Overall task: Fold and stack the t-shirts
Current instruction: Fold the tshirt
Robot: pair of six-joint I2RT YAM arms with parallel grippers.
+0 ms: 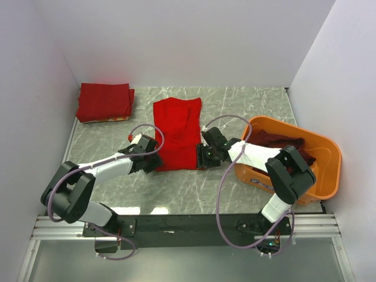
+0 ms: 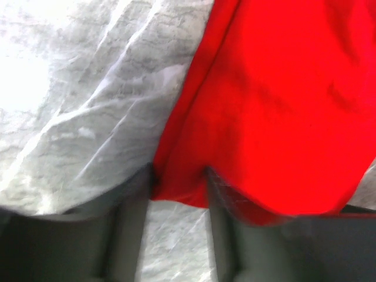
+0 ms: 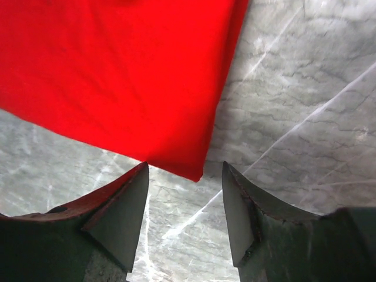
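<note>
In the middle of the bench, the red t-shirt lies flat. Left claw, parted, straddles its near hem; right claw, parted, frames the other corner. Likely next: pinch both, fold away.

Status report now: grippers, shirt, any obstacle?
Left gripper open, jaws astride near-left corner of red shirt. Right gripper open at near-right corner. Shirt flat, nothing in the way.

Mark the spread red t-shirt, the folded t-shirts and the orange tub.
Spread red t-shirt (image 1: 176, 132): top view, middle of the cloth.
Folded t-shirts (image 1: 104, 101): top view, top of the pile.
Orange tub (image 1: 322, 167): top view, right inner wall.
</note>
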